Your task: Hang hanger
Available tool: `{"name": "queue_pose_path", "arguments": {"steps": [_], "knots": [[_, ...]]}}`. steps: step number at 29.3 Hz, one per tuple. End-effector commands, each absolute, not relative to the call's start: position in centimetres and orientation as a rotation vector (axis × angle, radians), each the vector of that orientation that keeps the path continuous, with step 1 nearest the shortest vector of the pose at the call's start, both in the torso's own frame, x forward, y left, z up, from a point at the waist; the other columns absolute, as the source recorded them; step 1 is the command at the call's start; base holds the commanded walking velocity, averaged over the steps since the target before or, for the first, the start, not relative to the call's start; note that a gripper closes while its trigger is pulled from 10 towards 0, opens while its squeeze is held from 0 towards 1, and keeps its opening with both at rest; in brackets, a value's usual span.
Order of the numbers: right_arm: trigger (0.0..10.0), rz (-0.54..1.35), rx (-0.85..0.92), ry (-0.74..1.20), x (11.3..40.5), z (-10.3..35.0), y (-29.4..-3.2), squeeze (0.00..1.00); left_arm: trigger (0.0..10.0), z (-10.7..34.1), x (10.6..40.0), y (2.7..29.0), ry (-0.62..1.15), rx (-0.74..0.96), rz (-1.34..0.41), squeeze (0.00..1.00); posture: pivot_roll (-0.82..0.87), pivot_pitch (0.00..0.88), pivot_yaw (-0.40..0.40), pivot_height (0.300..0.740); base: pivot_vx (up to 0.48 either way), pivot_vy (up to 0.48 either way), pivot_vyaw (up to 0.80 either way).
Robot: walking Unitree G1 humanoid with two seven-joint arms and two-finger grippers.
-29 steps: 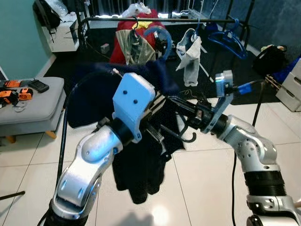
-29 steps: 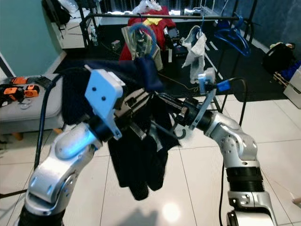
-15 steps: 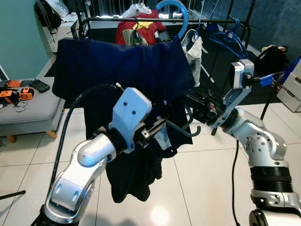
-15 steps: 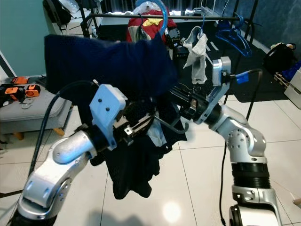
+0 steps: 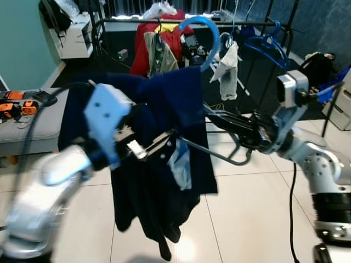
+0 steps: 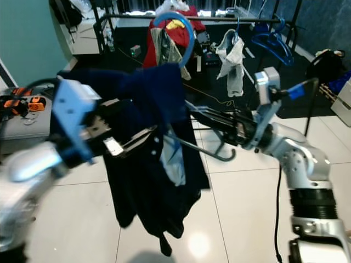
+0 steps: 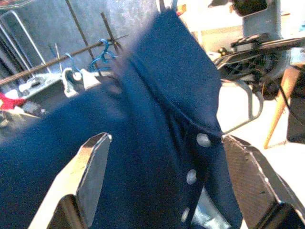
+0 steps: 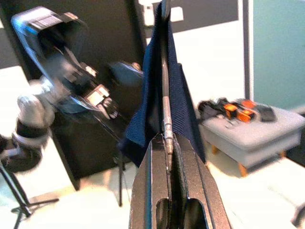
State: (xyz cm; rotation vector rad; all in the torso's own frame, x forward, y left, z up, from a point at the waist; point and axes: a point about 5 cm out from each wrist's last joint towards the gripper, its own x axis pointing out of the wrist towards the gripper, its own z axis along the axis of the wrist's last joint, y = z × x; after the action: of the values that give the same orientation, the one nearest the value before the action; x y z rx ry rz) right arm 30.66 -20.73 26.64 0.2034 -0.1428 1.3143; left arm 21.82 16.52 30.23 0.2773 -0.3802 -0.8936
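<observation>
A dark navy shirt (image 5: 159, 164) hangs on a hanger with a blue hook (image 5: 211, 41), held up in front of me above the tiled floor. My right gripper (image 8: 167, 143) is shut on the hanger's thin metal rod, and its black fingers (image 5: 230, 123) reach in from the right behind the shirt. A grey curved end of the hanger (image 5: 238, 160) sticks out below them. My left gripper (image 5: 156, 141) is open at the shirt's front, and its two fingers (image 7: 93, 167) stand wide apart on either side of the buttoned placket (image 7: 195, 157). The black clothes rail (image 5: 164, 23) runs across the back.
On the rail hang an olive-beige garment (image 5: 140, 49), a white garment (image 5: 227, 66) and blue hangers (image 5: 266, 46). A grey bench (image 5: 27, 123) with orange tools (image 5: 13, 109) stands at the left. A black bag (image 5: 318, 66) lies at the back right.
The shirt and hanger now sit lower in my view. My left arm has pulled back to the left and is blurred. The right arm has shifted a little to the right.
</observation>
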Motion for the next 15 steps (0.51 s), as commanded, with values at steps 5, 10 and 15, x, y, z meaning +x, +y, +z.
{"name": "queue_pose_path", "arguments": {"steps": [5,10,15], "knots": [[10.0,1.305,0.182,-0.176,30.5,27.2,-22.3,0.0,10.0,30.8,17.8,17.3,-0.306,0.28,-1.238,1.0,-0.03,0.077,0.005,0.74,0.0,0.0,0.0],[10.0,1.378,0.17,-0.127,29.9,26.8,-22.2,0.0,10.0,31.6,19.4,18.8,-0.295,0.448,-1.083,1.0,-0.03,0.068,0.006,0.74,0.0,0.0,0.0],[10.0,1.493,0.111,-0.01,29.1,25.4,-21.0,0.0,10.0,32.5,22.5,19.8,-0.306,0.541,-0.854,0.03,-0.04,0.065,0.009,0.74,0.0,0.0,0.0]]}}
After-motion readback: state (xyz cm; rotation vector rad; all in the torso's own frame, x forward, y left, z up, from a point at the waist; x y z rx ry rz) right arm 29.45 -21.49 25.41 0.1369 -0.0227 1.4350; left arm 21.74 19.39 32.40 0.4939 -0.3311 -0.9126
